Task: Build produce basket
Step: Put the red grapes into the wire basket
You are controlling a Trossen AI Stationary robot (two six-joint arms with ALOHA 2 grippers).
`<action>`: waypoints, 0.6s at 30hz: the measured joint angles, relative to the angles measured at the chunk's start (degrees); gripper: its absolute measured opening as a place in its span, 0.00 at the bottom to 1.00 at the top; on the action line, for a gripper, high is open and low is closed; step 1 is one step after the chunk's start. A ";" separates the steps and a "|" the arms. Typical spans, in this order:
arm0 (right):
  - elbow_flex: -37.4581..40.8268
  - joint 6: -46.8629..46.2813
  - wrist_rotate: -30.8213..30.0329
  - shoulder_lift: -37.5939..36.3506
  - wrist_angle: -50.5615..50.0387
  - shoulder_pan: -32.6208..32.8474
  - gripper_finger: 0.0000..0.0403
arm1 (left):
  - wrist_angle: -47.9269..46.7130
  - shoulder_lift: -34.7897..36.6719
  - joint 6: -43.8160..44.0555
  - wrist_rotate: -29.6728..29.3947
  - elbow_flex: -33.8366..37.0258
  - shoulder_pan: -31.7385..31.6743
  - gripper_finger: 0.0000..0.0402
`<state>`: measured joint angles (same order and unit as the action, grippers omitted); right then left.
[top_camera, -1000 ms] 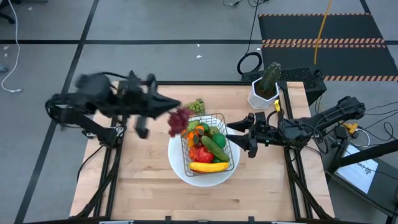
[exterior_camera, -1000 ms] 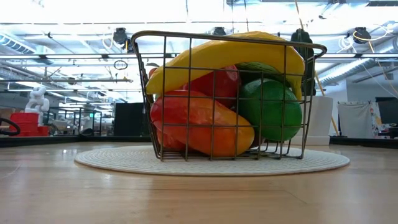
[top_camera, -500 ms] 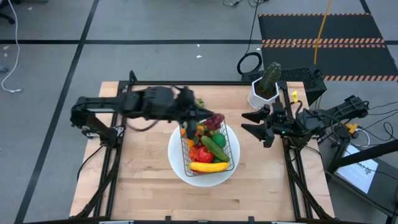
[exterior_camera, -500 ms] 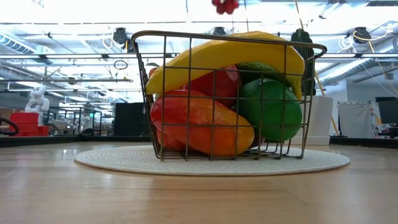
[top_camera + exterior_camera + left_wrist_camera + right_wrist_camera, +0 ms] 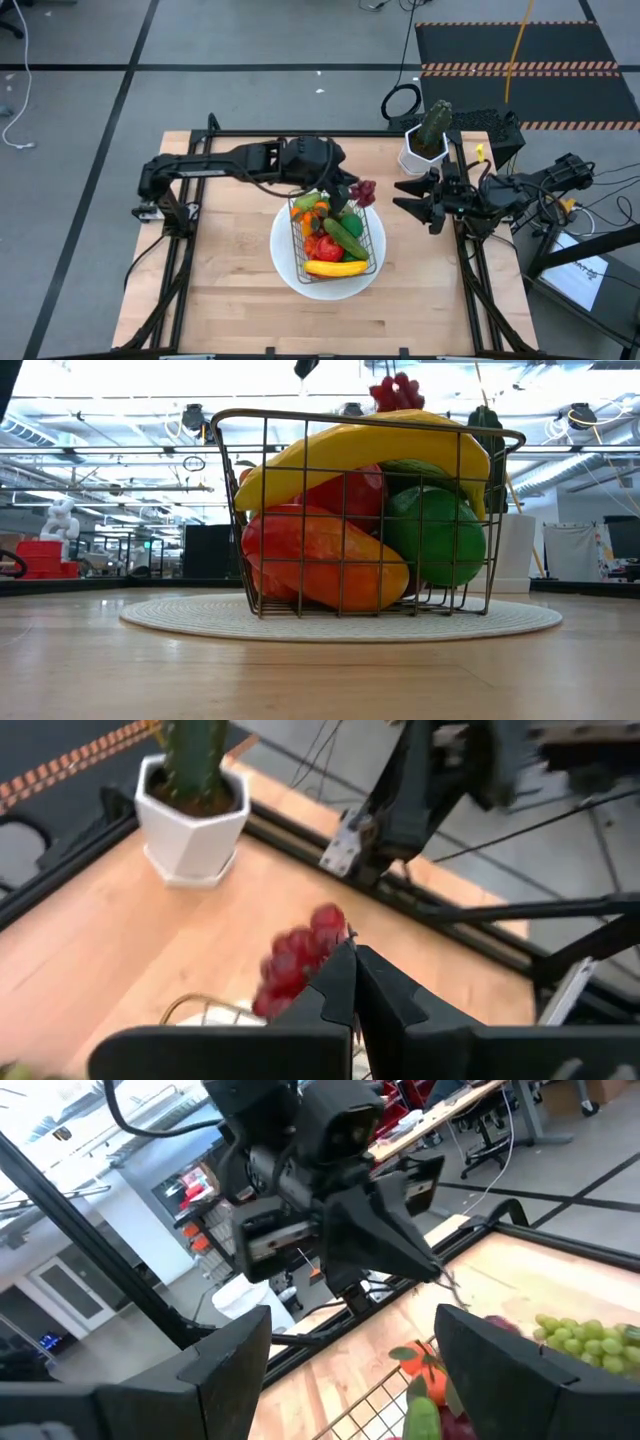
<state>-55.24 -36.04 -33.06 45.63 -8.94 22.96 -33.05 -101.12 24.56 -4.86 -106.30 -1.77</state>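
Observation:
The dark wire basket [image 5: 372,232] stands on the round white plate [image 5: 284,262], filled with produce: a banana [image 5: 335,268], a cucumber [image 5: 346,238], red and orange pieces. In the low view the banana [image 5: 350,445] lies on top. My left gripper [image 5: 352,190] is shut on a bunch of purple grapes [image 5: 364,191] over the basket's far right corner. In the low view the grapes [image 5: 397,392] hang just above the banana. My right gripper [image 5: 414,197] is open and empty, right of the basket. Green grapes [image 5: 580,1335] show in the right wrist view. My left gripper pinches the purple grapes at the bunch's top end [image 5: 322,935] between its two shut fingertips [image 5: 340,970]. The fingers slant down from the table's left side. The bunch hangs below and beyond the fingertips, lifted over the basket; whether it touches the banana I cannot tell.
A white pot with a green cactus [image 5: 428,135] stands at the table's far right corner, close behind my right gripper; it also shows in the left wrist view [image 5: 190,790]. Bare wood lies left of and in front of the plate [image 5: 220,280].
My left gripper has swung from the table's left side to the right with the purple grapes, to above the basket's far right corner, and has come down; the grapes hang lower in the low view. My right gripper has drawn back from the basket toward the far right.

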 joint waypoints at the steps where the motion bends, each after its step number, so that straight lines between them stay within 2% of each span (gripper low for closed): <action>1: 0.02 -0.21 0.02 0.00 -0.28 0.00 0.68 | -0.88 -0.13 0.02 0.04 0.00 -0.34 0.01; 6: 0.02 -0.38 0.04 0.00 -0.40 0.00 0.68 | -4.10 -1.05 -0.02 0.21 0.02 -1.34 0.01; 18: 0.01 0.43 0.04 -0.17 -0.84 0.00 0.68 | -4.67 -1.18 -3.08 1.62 0.33 -1.54 0.01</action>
<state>-55.24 -35.62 -33.01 45.45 -9.78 22.96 -37.72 -102.30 21.48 -3.23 -105.96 -3.31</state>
